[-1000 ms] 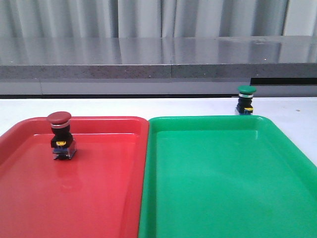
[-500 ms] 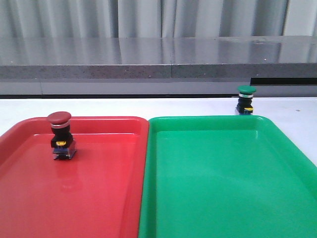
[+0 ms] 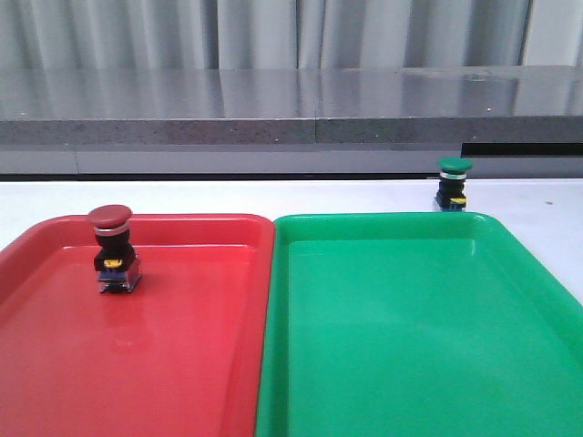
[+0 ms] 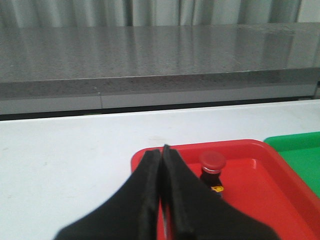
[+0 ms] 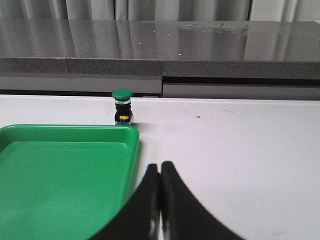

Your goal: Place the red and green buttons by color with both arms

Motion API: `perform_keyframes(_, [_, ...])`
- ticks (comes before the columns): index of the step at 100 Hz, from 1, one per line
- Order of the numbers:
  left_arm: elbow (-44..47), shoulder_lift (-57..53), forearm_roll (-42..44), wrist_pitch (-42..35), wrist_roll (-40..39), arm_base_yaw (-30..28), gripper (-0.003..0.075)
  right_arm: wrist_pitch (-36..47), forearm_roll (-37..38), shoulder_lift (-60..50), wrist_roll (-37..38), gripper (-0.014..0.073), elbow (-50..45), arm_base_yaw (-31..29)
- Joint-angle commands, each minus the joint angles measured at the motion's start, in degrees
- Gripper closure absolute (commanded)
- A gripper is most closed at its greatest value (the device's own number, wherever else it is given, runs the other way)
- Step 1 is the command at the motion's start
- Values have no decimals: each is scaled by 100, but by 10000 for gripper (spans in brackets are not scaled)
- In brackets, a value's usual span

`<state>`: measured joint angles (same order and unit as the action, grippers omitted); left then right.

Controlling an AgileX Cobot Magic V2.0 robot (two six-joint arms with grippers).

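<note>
Your remaining step is the green domed push-button (image 3: 453, 183): it stands upright on the white desk (image 5: 240, 145), just beyond the far rim of the green plastic tray (image 3: 410, 337), not in it. Open the right hand (image 5: 160, 172), now pressed shut and empty, before approaching; grip the black body below the cap, lift clear of the rim, and set it down inside. The dark red domed push-button (image 3: 113, 251) already stands in the red plastic tray (image 3: 182, 364), so leave the left hand (image 4: 161, 155), closed on nothing, back.

Left end effector (image 4: 161, 150) fingers pressed together, empty; right end effector (image 5: 159, 167) likewise closed, empty.
</note>
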<state>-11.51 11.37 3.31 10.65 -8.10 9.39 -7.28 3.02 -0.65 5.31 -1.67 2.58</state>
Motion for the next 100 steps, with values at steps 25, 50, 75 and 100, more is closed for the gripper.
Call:
perform_keyframes(25, [950, -1282, 33, -449, -26, -501, 739, 511, 69, -107, 10, 661, 96, -23])
perform_keyframes(50, [1303, -1339, 63, -553, -26, -501, 739, 510, 69, -102, 10, 661, 96, -23])
perform_keyframes(75, [1303, -1339, 63, -607, -26, -501, 739, 510, 69, -102, 10, 661, 96, -23])
perform_keyframes(100, [1303, -1339, 63, -607, -26, -501, 739, 510, 69, -102, 10, 661, 96, -23])
